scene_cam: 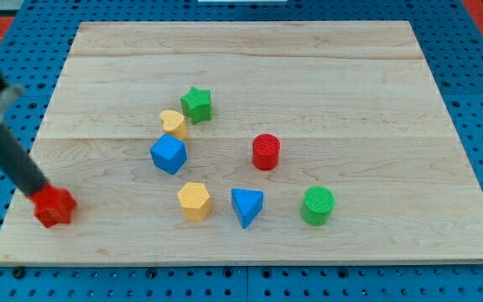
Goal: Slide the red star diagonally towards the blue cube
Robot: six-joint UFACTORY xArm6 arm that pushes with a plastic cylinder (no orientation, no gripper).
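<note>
The red star (54,207) lies near the board's lower left corner. My tip (40,193) touches its upper left side; the dark rod slants up to the view's left edge. The blue cube (168,154) sits to the star's upper right, near the board's middle, well apart from it.
A yellow heart-like block (173,123) and a green star (196,104) sit just above the blue cube. A yellow hexagon (194,201), a blue triangle (246,206), a green cylinder (318,205) and a red cylinder (266,152) lie to the right. The wooden board (309,67) rests on blue pegboard.
</note>
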